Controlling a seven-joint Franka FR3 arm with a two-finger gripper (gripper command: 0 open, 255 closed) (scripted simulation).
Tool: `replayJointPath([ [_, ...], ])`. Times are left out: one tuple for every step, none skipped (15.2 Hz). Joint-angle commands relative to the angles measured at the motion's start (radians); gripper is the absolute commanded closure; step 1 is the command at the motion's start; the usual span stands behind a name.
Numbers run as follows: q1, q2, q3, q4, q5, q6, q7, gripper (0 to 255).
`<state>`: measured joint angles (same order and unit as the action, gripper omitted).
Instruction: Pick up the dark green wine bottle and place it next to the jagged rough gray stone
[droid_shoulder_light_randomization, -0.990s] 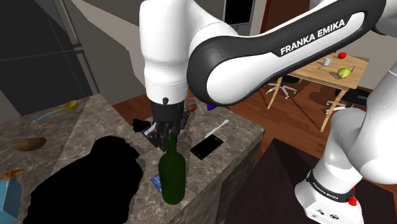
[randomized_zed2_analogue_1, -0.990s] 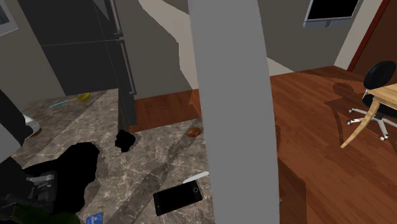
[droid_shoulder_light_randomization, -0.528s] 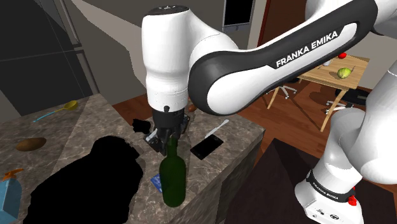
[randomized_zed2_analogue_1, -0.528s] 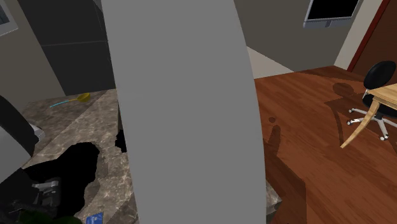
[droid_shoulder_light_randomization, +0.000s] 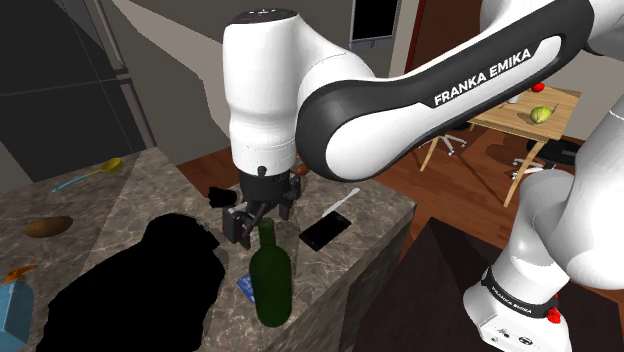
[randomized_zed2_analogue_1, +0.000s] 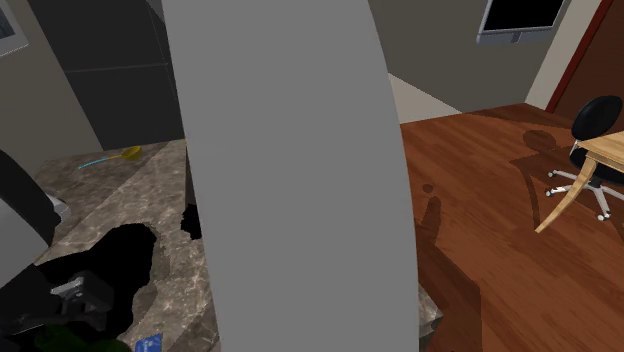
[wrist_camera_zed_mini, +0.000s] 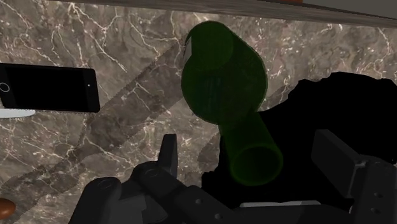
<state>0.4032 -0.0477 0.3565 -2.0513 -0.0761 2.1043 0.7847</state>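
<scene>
Shoulder view, left to right. Blue carton (droid_shoulder_light_randomization: 12, 305) at the lower left edge of the marble counter (droid_shoulder_light_randomization: 165, 190). A brown lump (droid_shoulder_light_randomization: 48, 226) lies above it, and a yellow-headed utensil (droid_shoulder_light_randomization: 100, 168) lies further up near the counter's back edge.

A jagged black mass (droid_shoulder_light_randomization: 140, 285) covers the counter's lower middle. I cannot tell what it is.

Just right of the mass stands the bottle (droid_shoulder_light_randomization: 271, 285), dark green and upright, on the counter near its front edge. A small blue card (droid_shoulder_light_randomization: 243, 285) lies at its base, on the left.

The gripper (droid_shoulder_light_randomization: 262, 217) hangs over the bottle's top, pointing down, jaws spread with one finger on each side of the neck. In the wrist view the gripper (wrist_camera_zed_mini: 251, 159) shows both fingers standing clear of the neck, with the bottle (wrist_camera_zed_mini: 222, 76) not pinched and the black mass close against it.

Right of the bottle lies a black phone (droid_shoulder_light_randomization: 325, 231), and beside that a white utensil (droid_shoulder_light_randomization: 340, 203).

Far upper right there is a wooden table (droid_shoulder_light_randomization: 560, 100). The stand (droid_shoulder_light_randomization: 515, 300) is at lower right.

In the second exterior view a grey arm link (randomized_zed2_analogue_1: 290, 170) blocks the middle.
</scene>
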Motion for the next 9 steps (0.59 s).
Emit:
replayJointPath([
  [0.001,-0.013,0.0,0.02,0.006,-0.032,-0.004,0],
  [0.001,-0.024,0.0,0.041,0.012,-0.064,-0.008,0],
  [0.002,-0.035,0.0,0.063,0.017,-0.096,-0.012,0],
  [0.002,-0.042,0.0,0.082,0.02,-0.121,-0.014,0],
  [0.002,-0.042,0.0,0.082,0.02,-0.121,-0.014,0],
  [0.002,-0.042,0.0,0.082,0.02,-0.121,-0.014,0],
  [0.002,-0.042,0.0,0.082,0.02,-0.121,-0.014,0],
  [0.002,-0.042,0.0,0.082,0.02,-0.121,-0.014,0],
  [0.002,-0.042,0.0,0.082,0.02,-0.121,-0.014,0],
])
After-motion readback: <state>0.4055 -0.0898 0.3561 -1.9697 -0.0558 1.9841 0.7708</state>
